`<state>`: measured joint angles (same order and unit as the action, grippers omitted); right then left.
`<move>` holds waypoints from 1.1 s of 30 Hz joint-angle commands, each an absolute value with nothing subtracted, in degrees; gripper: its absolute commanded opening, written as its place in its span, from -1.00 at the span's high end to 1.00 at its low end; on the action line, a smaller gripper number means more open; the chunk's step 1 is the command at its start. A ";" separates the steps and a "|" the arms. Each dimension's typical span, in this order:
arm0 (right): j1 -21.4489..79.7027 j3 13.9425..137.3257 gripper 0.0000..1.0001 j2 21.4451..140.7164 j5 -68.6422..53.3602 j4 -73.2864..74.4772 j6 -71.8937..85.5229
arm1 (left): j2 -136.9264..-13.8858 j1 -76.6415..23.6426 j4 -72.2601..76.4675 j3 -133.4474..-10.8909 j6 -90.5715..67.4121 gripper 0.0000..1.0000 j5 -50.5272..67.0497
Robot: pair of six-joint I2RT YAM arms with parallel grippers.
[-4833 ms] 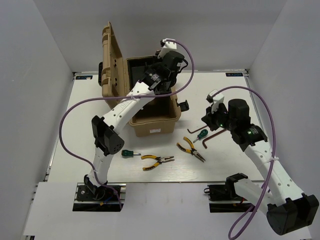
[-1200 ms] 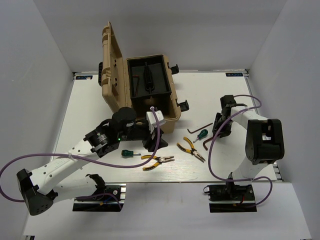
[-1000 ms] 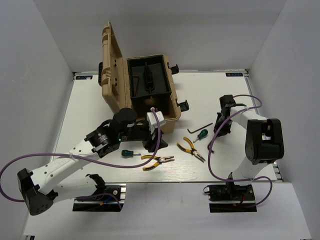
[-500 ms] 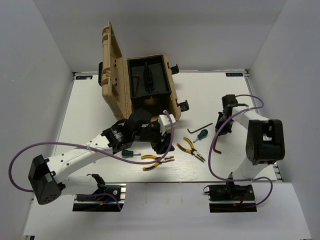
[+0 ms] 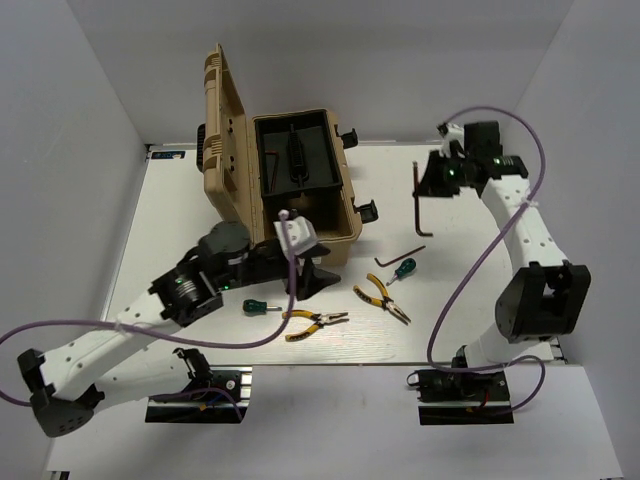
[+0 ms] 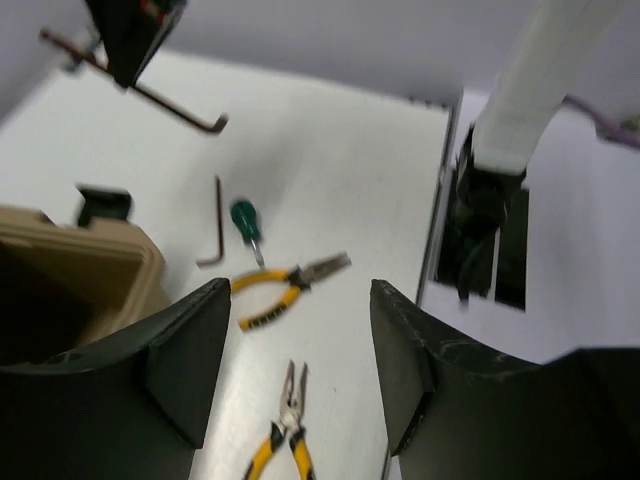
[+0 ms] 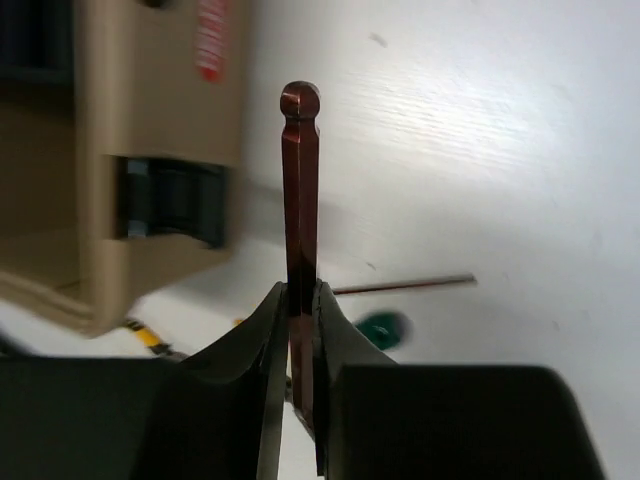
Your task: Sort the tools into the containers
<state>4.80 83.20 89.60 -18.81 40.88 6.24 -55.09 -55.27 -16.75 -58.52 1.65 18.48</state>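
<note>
My right gripper (image 5: 432, 181) hangs high over the back right of the table, shut on a dark reddish hex key (image 5: 417, 210) whose long leg points down; the key (image 7: 300, 190) sticks up between the closed fingers (image 7: 268, 330). The tan toolbox (image 5: 230, 130) stands open at the back left, a hex key (image 5: 275, 166) in its black tray. My left gripper (image 5: 312, 277) is open and empty just in front of the box. On the table lie two yellow pliers (image 5: 315, 322) (image 5: 382, 297), two green screwdrivers (image 5: 262, 307) (image 5: 403, 268) and another hex key (image 5: 398, 256).
The upright ribbed lid (image 5: 222, 110) walls off the box's left side. Black latches (image 5: 366, 211) jut from its right side. In the left wrist view the right arm's base (image 6: 480, 220) stands at the table's near edge, past the pliers (image 6: 290, 283).
The right arm has lifted the hex key off the table and carried it up and back. The left gripper came forward from above the box and opened.
</note>
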 commanded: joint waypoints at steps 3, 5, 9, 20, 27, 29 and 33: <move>10.98 107.23 1.00 99.02 -36.89 44.38 1.50 | -49.66 -55.55 -10.64 -62.48 2.20 -0.36 12.58; 13.35 113.17 1.00 103.76 -38.40 44.91 0.97 | -49.66 -55.55 -9.68 -63.19 2.20 -0.36 10.21; 15.99 132.67 1.00 115.82 -43.24 41.76 4.65 | -50.18 -55.55 -8.61 -64.25 1.67 -0.36 5.46; 22.15 140.54 1.00 127.00 -42.20 -1.63 31.53 | -53.17 -55.55 -5.27 -63.80 -0.70 -0.34 -0.70; 27.50 137.73 1.00 132.87 -41.39 -14.66 40.50 | -51.95 -55.55 -2.91 -61.36 -1.23 -0.34 -1.85; 28.29 137.38 1.00 134.72 -41.14 -18.61 44.46 | -51.94 -55.55 -2.90 -61.35 -1.23 -0.34 -1.85; 29.62 139.84 1.00 139.83 -43.15 -18.72 50.26 | -51.94 -55.55 -2.90 -60.82 -1.76 -0.34 -0.53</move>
<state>28.99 137.95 136.64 -41.36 -12.34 42.65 -52.90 -55.27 -4.23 -61.30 -0.91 -0.93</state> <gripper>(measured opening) 0.153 0.671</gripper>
